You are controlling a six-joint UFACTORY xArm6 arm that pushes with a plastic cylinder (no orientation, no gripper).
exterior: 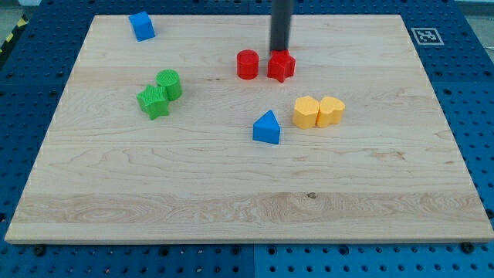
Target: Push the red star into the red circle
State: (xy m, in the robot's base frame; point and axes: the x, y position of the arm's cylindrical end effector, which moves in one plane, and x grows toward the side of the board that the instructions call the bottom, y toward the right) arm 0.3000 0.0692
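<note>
— Where's the rod right now?

— It comes down from the top of the frame, a little right of centre, and my tip (279, 52) sits at the top edge of the red star (282, 66), touching it or as good as, just behind it.

— And the star itself?

— Upper middle of the wooden board (231, 201), right beside the red circle (247, 64), which is the short red cylinder on its left. I can make out a clear gap of wood between them.

— Any pincer on that arm, open or closed?

— There's none to be seen, only the plain dark rod, so I can't tell you wide or narrow.

— What else is lying about?

— A blue cube-like block (142, 25) in the upper left corner. Two green pieces at the left, touching: a green cylinder (169, 83) and a green star-ish block (153, 101) below it. A blue triangle (267, 127) near the centre. To its right two yellow blocks touching, a yellow hexagon (306, 112) and a yellow rounded block (331, 110)
</note>
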